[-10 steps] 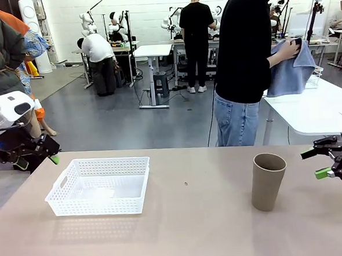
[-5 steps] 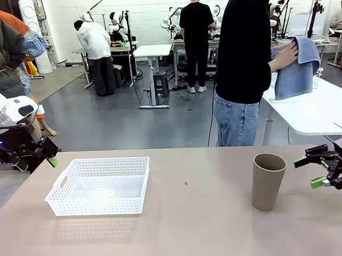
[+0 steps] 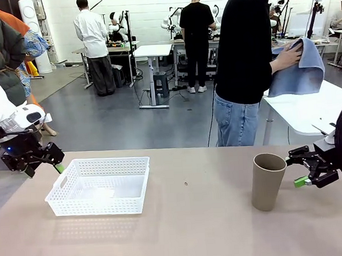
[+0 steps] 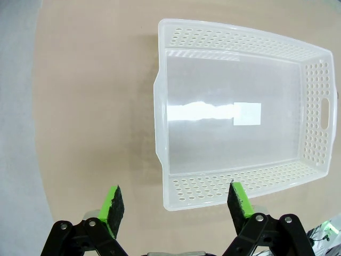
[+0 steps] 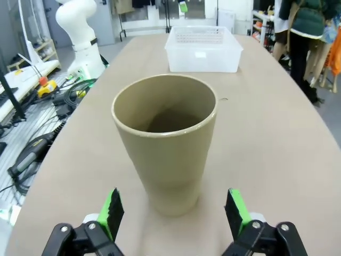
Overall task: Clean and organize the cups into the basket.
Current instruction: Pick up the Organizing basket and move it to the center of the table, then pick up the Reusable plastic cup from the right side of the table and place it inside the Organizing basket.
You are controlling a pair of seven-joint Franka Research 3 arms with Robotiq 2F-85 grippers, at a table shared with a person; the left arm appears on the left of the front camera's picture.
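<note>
now the right gripper is edging in beside the tan cup, jaws wide, not yet touching, so a grasp looks next. the cup is standing upright, well apart from the empty basket, near which the left gripper, also wide, is hovering.

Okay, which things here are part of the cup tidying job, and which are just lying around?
Part of the job:
tan-brown cup
white lattice basket

Just lying about:
blue cloth in the person's hands
cables on the floor
white side table
</note>
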